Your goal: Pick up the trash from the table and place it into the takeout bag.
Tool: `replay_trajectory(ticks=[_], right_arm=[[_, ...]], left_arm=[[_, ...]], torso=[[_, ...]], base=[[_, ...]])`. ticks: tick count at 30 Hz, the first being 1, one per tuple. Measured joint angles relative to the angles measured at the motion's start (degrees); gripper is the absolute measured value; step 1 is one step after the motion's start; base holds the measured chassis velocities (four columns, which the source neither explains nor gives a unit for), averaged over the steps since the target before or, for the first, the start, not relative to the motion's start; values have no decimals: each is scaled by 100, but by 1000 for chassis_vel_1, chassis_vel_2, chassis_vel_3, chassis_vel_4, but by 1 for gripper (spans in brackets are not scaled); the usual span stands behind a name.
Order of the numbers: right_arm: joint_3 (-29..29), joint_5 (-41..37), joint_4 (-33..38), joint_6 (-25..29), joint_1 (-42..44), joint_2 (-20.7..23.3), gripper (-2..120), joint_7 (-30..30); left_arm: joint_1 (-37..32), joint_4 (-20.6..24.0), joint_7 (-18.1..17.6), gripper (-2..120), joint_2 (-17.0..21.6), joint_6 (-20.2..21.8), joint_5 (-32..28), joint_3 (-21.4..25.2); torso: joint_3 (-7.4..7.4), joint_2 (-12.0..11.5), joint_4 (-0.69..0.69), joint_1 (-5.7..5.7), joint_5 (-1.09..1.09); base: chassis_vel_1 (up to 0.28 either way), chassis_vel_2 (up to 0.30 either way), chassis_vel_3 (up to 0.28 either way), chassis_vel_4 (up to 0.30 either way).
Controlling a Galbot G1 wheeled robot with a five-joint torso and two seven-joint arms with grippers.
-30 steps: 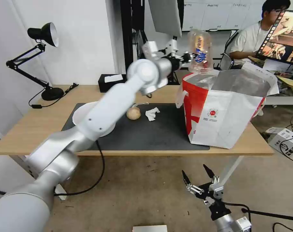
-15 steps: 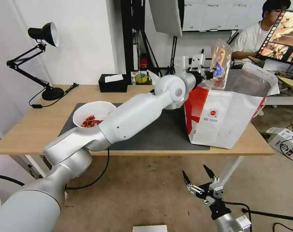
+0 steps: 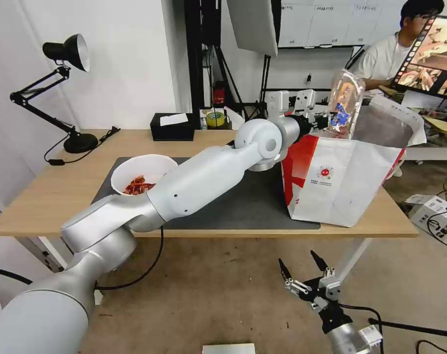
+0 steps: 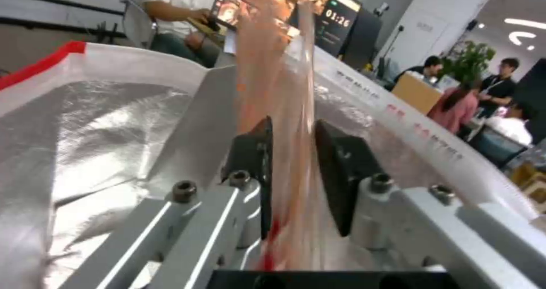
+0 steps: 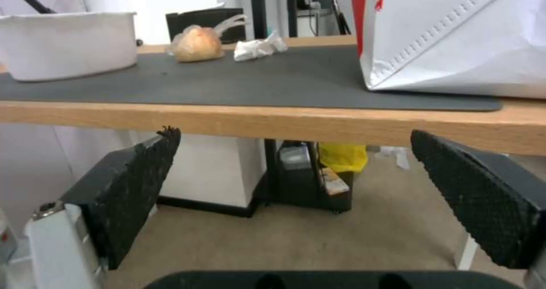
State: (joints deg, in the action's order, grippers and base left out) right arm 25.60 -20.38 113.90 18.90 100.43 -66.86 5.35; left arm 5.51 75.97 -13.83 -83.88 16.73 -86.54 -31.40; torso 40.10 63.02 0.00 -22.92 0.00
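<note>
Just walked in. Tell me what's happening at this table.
The left gripper holds the clear plastic tray over the open top of the takeout bag, jaws opening to release it. The white bowl, the beige wrapped ball and the crumpled tissue sit on the table's mat. The right gripper hangs open below the table edge.

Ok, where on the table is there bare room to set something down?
Bare wood lies between the desk lamp and the mat, and as a strip along the table front edge. The mat is free in front of the wrapped ball and tissue. It is crowded around the bowl and takeout bag.
</note>
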Motion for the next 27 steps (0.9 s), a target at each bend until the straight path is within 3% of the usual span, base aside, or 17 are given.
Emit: replay_trajectory(ticks=[9, 12, 18, 20, 21, 24, 25, 27], right_arm=[[-60, 15, 31, -49, -16, -71, 100, 24], [-61, 16, 68, -67, -54, -73, 100, 24], [-62, 14, 70, -73, -111, -31, 100, 18], [-73, 8, 62, -75, -150, 3, 100, 13], [-73, 8, 62, -75, -150, 3, 100, 13], [-186, -9, 24, -81, -256, 80, 100, -22], [-186, -9, 24, -81, -256, 80, 100, -22], [-289, -15, -4, -93, -352, 139, 100, -54]], left_arm=[[-82, 184, -17, 59, 222, 16, -76, 101], [-101, 564, 55, 75, 615, 33, -114, 193], [-233, 1031, 104, 91, 1084, 13, -167, 396], [-401, 1321, 103, 99, 1429, -41, -194, 572], [-401, 1321, 103, 99, 1429, -41, -194, 572], [-995, 1966, 135, 100, 2229, -254, -53, 775], [-995, 1966, 135, 100, 2229, -254, -53, 775], [-1661, 2411, 314, 100, 2982, -558, 406, 1013]], torso=[[0, 0, -1, 0, -1], [0, 0, 0, 0, -1], [0, 0, 0, 0, -1], [0, 0, 1, 0, -2], [0, 0, 1, 0, -2], [0, 0, -1, 0, -2], [0, 0, -1, 0, -2], [0, 0, 1, 0, -4]], base=[[0, 0, 0, 0], [0, 0, 0, 0], [0, 0, 0, 0], [0, 0, 0, 0], [0, 0, 0, 0], [0, 0, 0, 0], [0, 0, 0, 0], [0, 0, 0, 0]])
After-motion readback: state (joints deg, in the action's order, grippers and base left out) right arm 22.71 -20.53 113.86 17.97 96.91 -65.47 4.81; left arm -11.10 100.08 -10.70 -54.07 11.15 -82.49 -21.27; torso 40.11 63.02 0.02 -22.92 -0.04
